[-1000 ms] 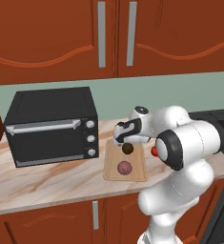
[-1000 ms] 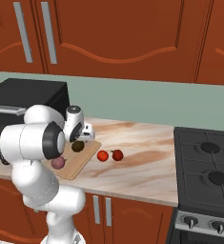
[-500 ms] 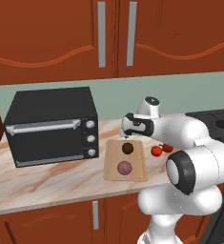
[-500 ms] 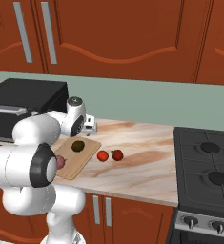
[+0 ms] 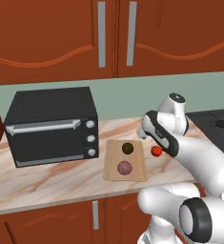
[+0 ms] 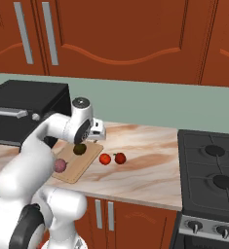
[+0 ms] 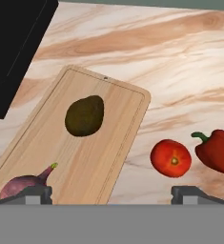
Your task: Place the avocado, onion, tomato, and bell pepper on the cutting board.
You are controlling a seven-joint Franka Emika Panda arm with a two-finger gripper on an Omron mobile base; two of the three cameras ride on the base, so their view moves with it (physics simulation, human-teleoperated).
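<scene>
The light wooden cutting board point(image 7: 114, 143) lies on the marble counter. On it rest the dark olive avocado point(image 7: 85, 115) at the far half and the purplish onion point(image 7: 25, 187) at the near end. Just right of the board, on the counter, sit the bright red tomato point(image 7: 170, 158) and beyond it the deeper-red bell pepper point(image 7: 217, 150). My gripper point(image 7: 111, 194) hovers open and empty above the board's right edge, between avocado and tomato. From the base I see the gripper point(image 6: 96, 131) above the avocado point(image 6: 80, 149), tomato point(image 6: 104, 159), bell pepper point(image 6: 119, 158), onion point(image 5: 124, 167) and board point(image 5: 112, 172).
A black toaster oven point(image 5: 51, 125) stands on the counter left of the board. A stove top point(image 6: 211, 175) borders the counter on the right. Wooden cabinets point(image 5: 113, 33) hang above. Bare marble counter point(image 6: 145, 165) stretches between the vegetables and the stove.
The arm has swung, with its elbow dropping to the right, and the gripper has shifted slightly right from over the avocado toward the tomato. The avocado stays on the board.
</scene>
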